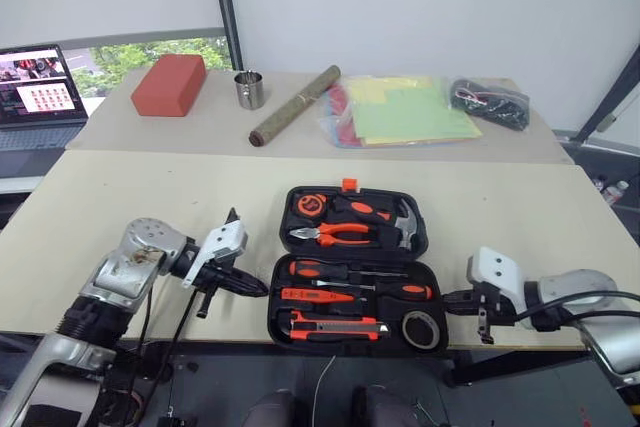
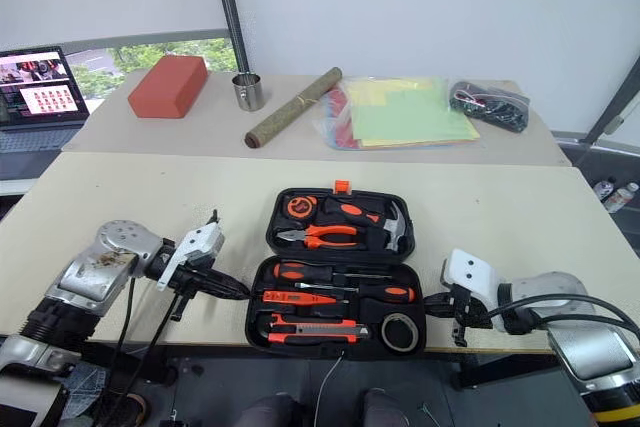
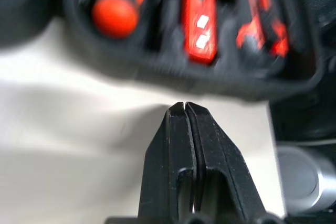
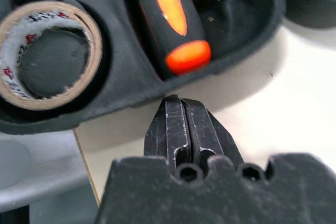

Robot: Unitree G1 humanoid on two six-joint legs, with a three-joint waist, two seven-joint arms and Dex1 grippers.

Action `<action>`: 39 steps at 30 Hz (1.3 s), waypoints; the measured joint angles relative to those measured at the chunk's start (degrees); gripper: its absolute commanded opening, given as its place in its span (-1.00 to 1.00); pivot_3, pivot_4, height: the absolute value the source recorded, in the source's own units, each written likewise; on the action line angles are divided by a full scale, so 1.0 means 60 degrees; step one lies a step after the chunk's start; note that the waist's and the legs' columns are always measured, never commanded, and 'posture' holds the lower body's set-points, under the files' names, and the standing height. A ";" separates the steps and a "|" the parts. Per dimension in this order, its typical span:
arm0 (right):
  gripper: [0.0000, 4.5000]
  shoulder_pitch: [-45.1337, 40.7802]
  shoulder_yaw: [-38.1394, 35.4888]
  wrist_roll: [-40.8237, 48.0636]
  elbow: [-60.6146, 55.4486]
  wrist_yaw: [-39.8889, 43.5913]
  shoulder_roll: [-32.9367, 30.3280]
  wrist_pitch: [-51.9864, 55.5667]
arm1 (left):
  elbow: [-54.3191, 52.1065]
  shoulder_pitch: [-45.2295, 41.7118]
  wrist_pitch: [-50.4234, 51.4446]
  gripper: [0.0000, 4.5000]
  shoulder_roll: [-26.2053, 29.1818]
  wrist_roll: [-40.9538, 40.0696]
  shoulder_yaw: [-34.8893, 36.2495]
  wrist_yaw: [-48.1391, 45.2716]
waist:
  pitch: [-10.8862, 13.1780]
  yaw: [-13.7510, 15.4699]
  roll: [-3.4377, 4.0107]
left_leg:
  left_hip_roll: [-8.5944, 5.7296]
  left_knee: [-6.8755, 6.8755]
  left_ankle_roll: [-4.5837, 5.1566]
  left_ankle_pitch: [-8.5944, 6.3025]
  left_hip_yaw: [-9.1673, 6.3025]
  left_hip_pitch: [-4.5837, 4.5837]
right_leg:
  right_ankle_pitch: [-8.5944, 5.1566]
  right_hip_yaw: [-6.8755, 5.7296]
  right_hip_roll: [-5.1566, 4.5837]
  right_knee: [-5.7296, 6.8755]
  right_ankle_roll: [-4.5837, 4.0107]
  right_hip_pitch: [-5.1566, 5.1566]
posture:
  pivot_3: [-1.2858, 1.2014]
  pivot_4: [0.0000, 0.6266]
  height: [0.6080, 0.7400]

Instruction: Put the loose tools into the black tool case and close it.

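Black plastic, the tool case point(image 1: 350, 267) lies open at lower centre of the left eye view on the pale table point(image 1: 130, 197), its two halves stacked up the frame with the hinge line running left to right between them. All the tools look seated: two screwdrivers point(image 1: 350, 272) and the slim tester point(image 1: 318, 295) across the near half, the utility knife point(image 1: 335, 327) along its lowest edge beside a tape roll point(image 1: 421, 328). What remains, by my reading, is to fold the far half, the one with the orange latch point(image 1: 349, 184), down over the near one.

Flanking the near half, the left gripper point(image 1: 252, 288) sits just off its left edge, pointing right at it, fingers pressed together and empty. The right gripper point(image 1: 452, 298), likewise shut and empty, sits just off the right edge pointing left. Both are about equally near; the far half lies farther up the frame from either.
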 measured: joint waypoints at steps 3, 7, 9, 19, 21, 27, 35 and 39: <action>-0.50 0.0250 -0.0718 0.0167 0.0262 -0.0218 -0.0060 0.0531 | 0.0926 -0.0250 -0.0042 -0.49 0.0041 -0.0037 0.0305 0.0118 | 0.0000 0.0042 0.0001 | 0.0000 0.0000 -0.0015 -0.0008 -0.0002 0.0027 | 0.0000 -0.0001 -0.0007 0.0000 0.0001 0.0028 | 0.03 -0.52 0.94; 0.15 -0.1019 -0.1826 0.1578 0.0618 -0.0772 0.0182 0.2807 | 0.2947 -0.1950 0.2372 0.19 -0.0364 -0.0206 0.0921 0.1234 | 0.0011 0.0017 -0.0015 | 0.0004 0.0003 -0.0055 -0.0013 -0.0005 0.0028 | 0.0012 -0.0001 -0.0007 0.0001 0.0026 0.0028 | 0.03 -0.52 0.94; 0.45 -0.1993 -0.2002 0.2066 0.0794 -0.1128 0.0380 0.3820 | 0.3233 -0.2661 0.3357 0.53 -0.0658 -0.0469 0.1092 0.1394 | 0.0012 -0.0006 -0.0019 | 0.0003 0.0008 -0.0053 -0.0009 -0.0004 0.0024 | 0.0024 0.0000 -0.0007 0.0010 0.0017 0.0024 | 0.03 -0.52 0.94; 0.98 -0.5265 -0.0253 0.1870 0.3104 -0.2969 0.2025 0.6059 | 0.5831 -0.5201 0.5668 1.00 -0.2835 -0.0562 0.1516 0.3650 | 0.0008 -0.0057 -0.0026 | -0.0020 -0.0020 0.0023 0.0040 0.0031 -0.0094 | 0.0041 -0.0022 0.0040 0.0055 -0.0014 -0.0103 | 0.03 -0.52 0.94; 0.87 -0.5462 -0.0143 0.1752 0.3377 -0.3135 0.2232 0.6068 | 0.5916 -0.5225 0.5578 0.89 -0.2975 -0.0469 0.1435 0.3751 | 0.0008 -0.0073 -0.0026 | -0.0033 -0.0040 0.0023 0.0040 0.0034 -0.0092 | 0.0034 -0.0073 0.0052 0.0048 -0.0003 -0.0101 | 0.03 -0.52 0.94; 0.02 -0.5886 -0.0191 0.1558 0.3774 -0.3797 0.2955 0.5915 | 0.5938 -0.5251 0.5040 0.01 -0.3315 0.0056 0.1003 0.4020 | 0.0006 -0.0066 -0.0023 | -0.0036 -0.0057 0.0008 0.0043 0.0037 0.0002 | 0.0024 -0.0083 0.0013 -0.0011 0.0013 0.0007 | 0.03 -0.52 0.94; -0.98 -0.5843 -0.0341 0.1705 0.3688 -0.4034 0.3110 0.6064 | 0.5872 -0.5210 0.5243 -0.98 -0.3275 0.0008 0.1294 0.4179 | 0.0004 -0.0139 -0.0020 | -0.0035 -0.0076 -0.0101 0.0017 0.0038 0.0138 | 0.0019 0.0004 -0.0022 0.0018 0.0010 0.0090 | 0.03 -0.52 0.94; -0.98 -0.5657 -0.0494 0.1702 0.3537 -0.4186 0.3250 0.5813 | 0.5491 -0.5061 0.5549 -0.98 -0.3311 -0.0108 0.1595 0.4363 | 0.0004 -0.0140 -0.0020 | -0.0036 -0.0074 -0.0106 0.0019 0.0041 0.0137 | 0.0021 0.0009 -0.0025 0.0023 0.0008 0.0088 | 0.03 -0.52 0.94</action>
